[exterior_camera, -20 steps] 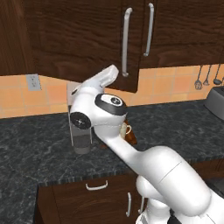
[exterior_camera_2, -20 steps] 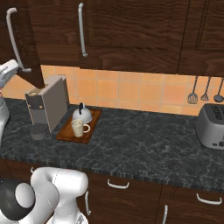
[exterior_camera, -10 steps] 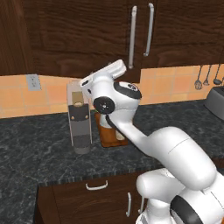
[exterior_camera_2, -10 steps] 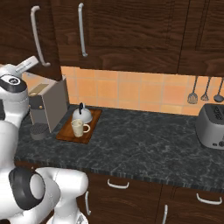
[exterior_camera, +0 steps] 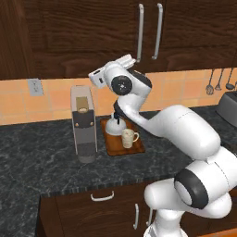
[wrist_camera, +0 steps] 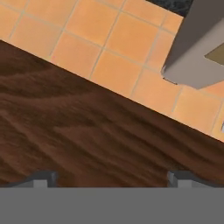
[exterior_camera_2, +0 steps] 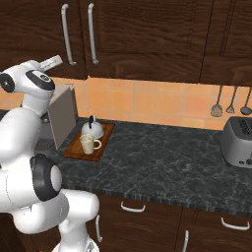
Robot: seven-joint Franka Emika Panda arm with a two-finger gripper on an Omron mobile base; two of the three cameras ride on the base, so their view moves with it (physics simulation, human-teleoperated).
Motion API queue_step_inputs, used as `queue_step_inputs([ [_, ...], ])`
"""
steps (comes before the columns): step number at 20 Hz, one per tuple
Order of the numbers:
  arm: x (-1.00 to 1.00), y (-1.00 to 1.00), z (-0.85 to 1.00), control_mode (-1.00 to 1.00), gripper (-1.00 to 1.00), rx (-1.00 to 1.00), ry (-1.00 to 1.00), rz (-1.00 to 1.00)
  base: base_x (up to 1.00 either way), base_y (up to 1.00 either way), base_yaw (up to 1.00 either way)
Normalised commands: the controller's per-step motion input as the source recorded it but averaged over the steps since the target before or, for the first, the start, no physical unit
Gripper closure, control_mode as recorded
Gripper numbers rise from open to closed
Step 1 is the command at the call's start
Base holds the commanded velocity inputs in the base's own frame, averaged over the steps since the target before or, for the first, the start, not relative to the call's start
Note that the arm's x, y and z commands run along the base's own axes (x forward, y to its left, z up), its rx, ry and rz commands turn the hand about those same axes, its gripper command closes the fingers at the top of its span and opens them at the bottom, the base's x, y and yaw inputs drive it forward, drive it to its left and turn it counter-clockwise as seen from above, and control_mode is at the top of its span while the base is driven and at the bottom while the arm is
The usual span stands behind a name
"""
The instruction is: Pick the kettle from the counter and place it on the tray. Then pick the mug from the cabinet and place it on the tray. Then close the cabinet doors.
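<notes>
Sitting on the reddish-brown wooden tray (exterior_camera: 134, 147), the squat silvery dome of the kettle (exterior_camera: 114, 125) with its black arched handle stands just behind the small cream mug (exterior_camera: 128, 137), both near the tall grey coffee machine (exterior_camera: 83, 122) on the speckled black stone counter (exterior_camera: 41, 157). Above, the dark wood-grain cabinet doors (exterior_camera_2: 113, 34) lie flush, their long silver bar handles (exterior_camera: 149, 31) side by side. The gripper (wrist_camera: 111, 178) is raised close against the cabinet's grained front by the orange tiles (wrist_camera: 105, 48), its two fingertips (wrist_camera: 41, 178) spread wide apart with nothing between them.
</notes>
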Motion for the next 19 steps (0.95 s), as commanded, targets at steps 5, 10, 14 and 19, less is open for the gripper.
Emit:
queue_step_inputs([
  [5,0.84,-0.2,0.0,-1.0,-1.0,0.09,0.13,0.16,0.0,0.0,0.0],
  [10,0.9,-0.13,-0.01,-1.0,-1.0,0.08,0.16,0.17,0.0,0.0,0.0],
  [14,0.85,-0.1,-0.1,-1.0,-1.0,0.06,0.17,0.15,0.0,0.0,0.0],
  [19,0.66,-0.06,-0.16,-1.0,-1.0,0.02,0.16,0.14,0.0,0.0,0.0],
])
